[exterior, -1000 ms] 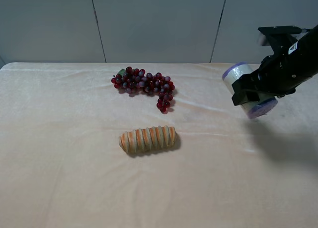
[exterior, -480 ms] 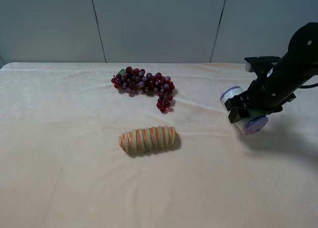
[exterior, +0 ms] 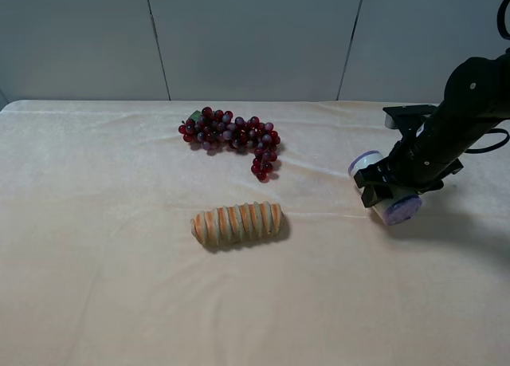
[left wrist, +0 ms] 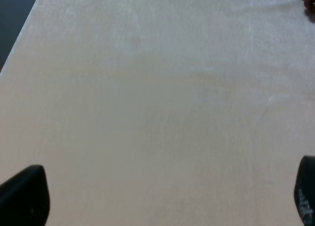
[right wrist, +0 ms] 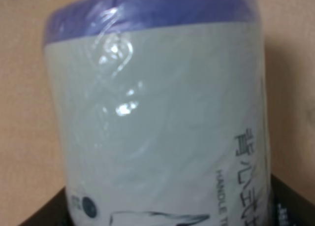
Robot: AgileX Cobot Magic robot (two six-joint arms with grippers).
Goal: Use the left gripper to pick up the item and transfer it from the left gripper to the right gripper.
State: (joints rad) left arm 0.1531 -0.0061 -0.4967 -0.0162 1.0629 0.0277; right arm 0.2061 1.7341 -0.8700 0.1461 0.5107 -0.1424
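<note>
The item [exterior: 369,166], a cream-white cylinder in shiny wrap with purple-blue ends, is held tilted in my right gripper [exterior: 384,189] at the right of the table, at or just above the cloth; I cannot tell whether it touches. It fills the right wrist view [right wrist: 157,122], with dark fingers [right wrist: 290,204] at its sides. My left gripper [left wrist: 165,199] is out of the exterior high view. In the left wrist view its fingertips [left wrist: 24,196] stand wide apart over bare cloth, empty.
A striped orange-tan bread roll [exterior: 237,223] lies at the table's middle. A bunch of dark red grapes [exterior: 231,136] lies behind it. A cream cloth [exterior: 96,222] covers the table, and a grey wall stands at the back.
My right gripper has come down and a little to the left with the item, from well above the table to cloth level.
</note>
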